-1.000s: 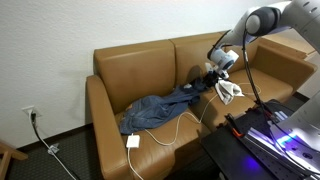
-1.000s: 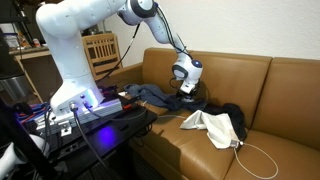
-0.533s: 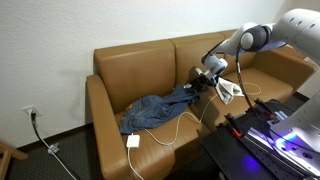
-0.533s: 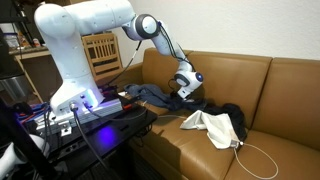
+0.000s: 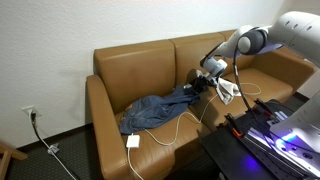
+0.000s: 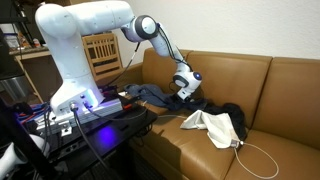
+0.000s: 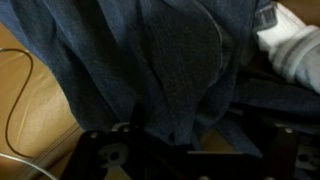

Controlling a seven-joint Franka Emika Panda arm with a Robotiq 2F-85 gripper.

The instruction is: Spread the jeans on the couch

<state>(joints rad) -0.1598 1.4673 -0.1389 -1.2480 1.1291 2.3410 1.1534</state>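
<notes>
Your fingers (image 7: 98, 150) are wide and empty, just above the far-right end of the jeans (image 5: 160, 108), rumpled on the couch (image 5: 130, 65) seat; long axis runs near-left from there.

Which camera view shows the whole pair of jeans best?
An exterior view: there the jeans lie rumpled on the couch, visible end to end. In an exterior view from the side, only one bunched part shows. The wrist view is filled with close denim folds.
</notes>
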